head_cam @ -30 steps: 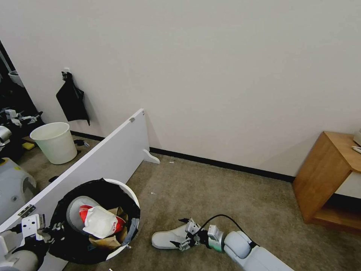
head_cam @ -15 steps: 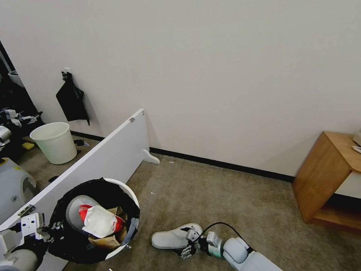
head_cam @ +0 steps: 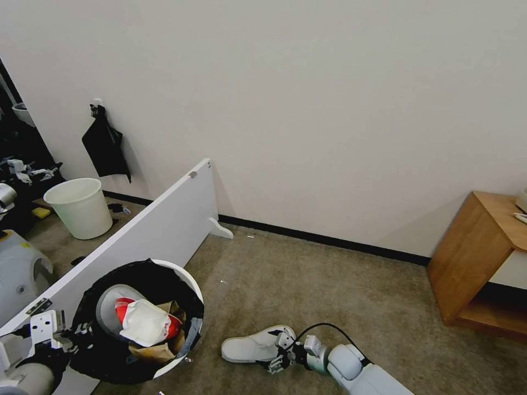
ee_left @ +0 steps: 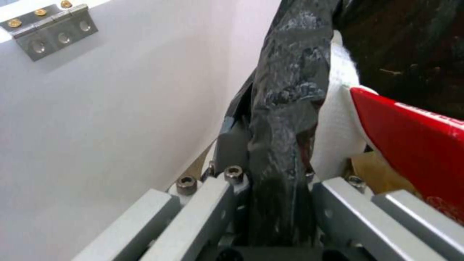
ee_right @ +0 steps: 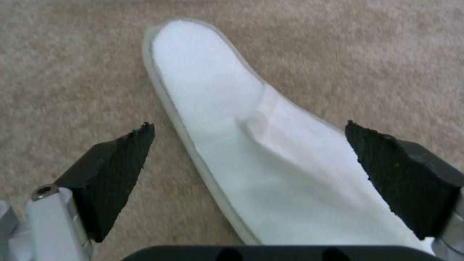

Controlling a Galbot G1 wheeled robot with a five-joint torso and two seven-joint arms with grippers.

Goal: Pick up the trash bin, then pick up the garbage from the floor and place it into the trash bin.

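Note:
The trash bin (head_cam: pixel 185 276), white with a black bag over its rim, hangs at the lower left in the head view. My left gripper (head_cam: pixel 77 333) is shut on its near rim; the left wrist view has the black bag (ee_left: pixel 280 108) pinched in the left gripper (ee_left: pixel 278 203). In the bin lie a red-white wrapper (head_cam: pixel 145 323), a brown paper bag (head_cam: pixel 156 352) and a white slipper (head_cam: pixel 108 304). Another white slipper (head_cam: pixel 251 345) lies flat on the carpet. My right gripper (head_cam: pixel 280 355) is at its toe end, open, its black pads (ee_right: pixel 121 156) either side of the slipper (ee_right: pixel 251 152).
A white panel (head_cam: pixel 153 230) leans low along the left, behind the bin. A plain white bucket (head_cam: pixel 81 207) stands beyond it. A black bag (head_cam: pixel 104 145) hangs on the wall. A wooden cabinet (head_cam: pixel 480 258) stands at the right. Open carpet (head_cam: pixel 329 285) lies between.
My right gripper has come down over the slipper's toe end, low at the carpet. The bin and left gripper have barely moved.

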